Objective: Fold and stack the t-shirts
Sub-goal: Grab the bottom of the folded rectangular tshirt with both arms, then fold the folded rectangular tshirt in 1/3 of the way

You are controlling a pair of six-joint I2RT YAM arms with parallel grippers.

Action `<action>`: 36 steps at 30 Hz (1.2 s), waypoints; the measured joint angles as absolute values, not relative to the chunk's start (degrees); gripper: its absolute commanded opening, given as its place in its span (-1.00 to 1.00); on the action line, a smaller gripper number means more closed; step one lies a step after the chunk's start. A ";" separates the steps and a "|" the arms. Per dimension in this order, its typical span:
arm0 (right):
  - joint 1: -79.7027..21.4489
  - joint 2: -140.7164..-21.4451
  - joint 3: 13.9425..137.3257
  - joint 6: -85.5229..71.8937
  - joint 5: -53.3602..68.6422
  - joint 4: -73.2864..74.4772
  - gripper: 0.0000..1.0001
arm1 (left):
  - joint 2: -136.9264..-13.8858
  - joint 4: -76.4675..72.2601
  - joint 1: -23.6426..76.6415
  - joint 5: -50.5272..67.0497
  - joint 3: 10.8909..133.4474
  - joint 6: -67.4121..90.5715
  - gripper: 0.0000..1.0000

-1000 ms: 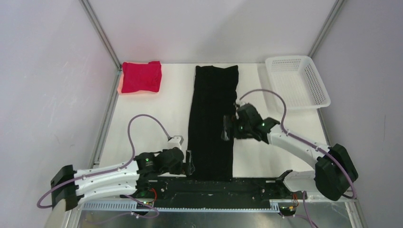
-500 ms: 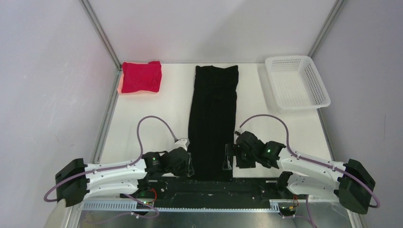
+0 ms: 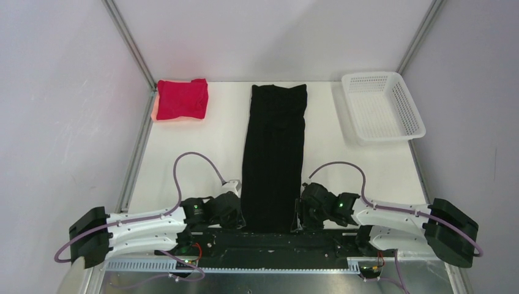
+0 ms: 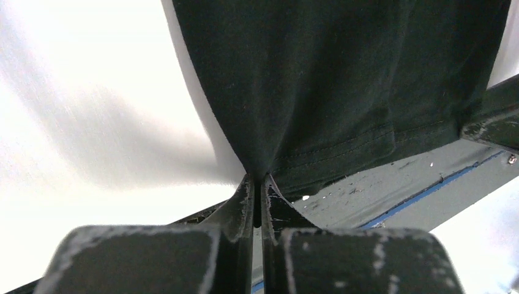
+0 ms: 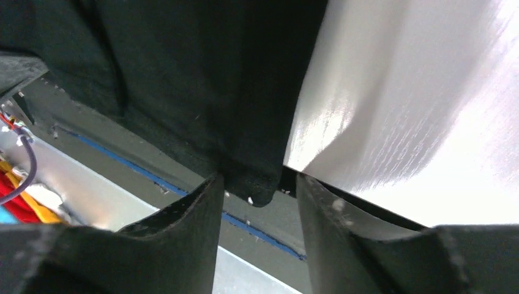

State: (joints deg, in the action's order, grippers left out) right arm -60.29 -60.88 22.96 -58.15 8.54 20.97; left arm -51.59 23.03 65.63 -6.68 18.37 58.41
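The left hand is closed tight, its two fingers pinched together on the near left corner of the black t-shirt, with the cloth drawn into a small peak where it enters the grip. The right hand is open, its jaws spread. The near right corner of the black t-shirt hangs down into the gap between them without being clamped. Whether the cloth brushes either finger cannot be told.

There are three t-shirts. The black t-shirt lies folded into a long narrow strip down the middle of the tabletop, running from the far edge to the near edge, where its hem reaches the dark rail that carries the arm bases. The red t-shirt sits as a compact folded bundle on top of a salmon-pink one in the far left corner, well apart from the black one and from both hands.

From above, the left hand and the right hand flank the strip's near end, one at each corner, both low over the tabletop. One white mesh basket stands in the far right corner, apart from the black strip. A purple cable loops up from the left arm, and a second from the right arm. Neither lies across the shirts.
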 measured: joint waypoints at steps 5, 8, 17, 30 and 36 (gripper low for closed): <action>-60.97 -62.72 21.37 -60.64 9.06 17.21 -1.00 | -50.96 23.09 65.63 -6.22 18.15 58.65 -1.00; -61.98 -60.99 21.04 -61.71 8.40 17.47 -1.00 | -48.71 23.33 65.63 -5.76 16.97 59.31 -1.00; -64.29 -47.13 18.76 -63.35 9.72 21.85 -1.00 | -40.32 25.80 65.69 -3.84 13.78 61.32 -1.00; -62.61 -46.61 20.34 -59.88 10.20 27.20 -1.00 | -38.94 28.01 69.06 -5.04 17.67 60.90 -1.00; -50.26 -47.42 27.44 -52.38 11.57 27.14 -1.00 | -46.11 27.64 64.79 -11.75 27.33 55.42 -1.00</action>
